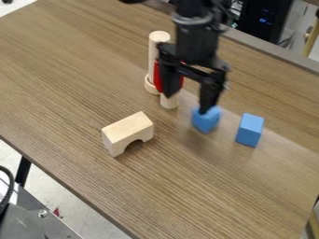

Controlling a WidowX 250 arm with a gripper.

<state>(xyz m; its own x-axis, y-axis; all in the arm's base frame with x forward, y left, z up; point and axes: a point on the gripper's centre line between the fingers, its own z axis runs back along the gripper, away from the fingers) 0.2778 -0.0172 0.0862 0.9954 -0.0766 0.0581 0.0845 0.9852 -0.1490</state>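
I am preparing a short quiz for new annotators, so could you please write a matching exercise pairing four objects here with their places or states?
1. Arched block
2. Tall cylinder
3. Red piece
4. Left-hand blue block

A. Partly hidden behind a finger of the end effector, and not blue
B. Just left of a similarly coloured block
C. Lying nearest the left edge of the view
D. Pale wood, standing on end

Right pairs: 1-C, 2-D, 3-A, 4-B
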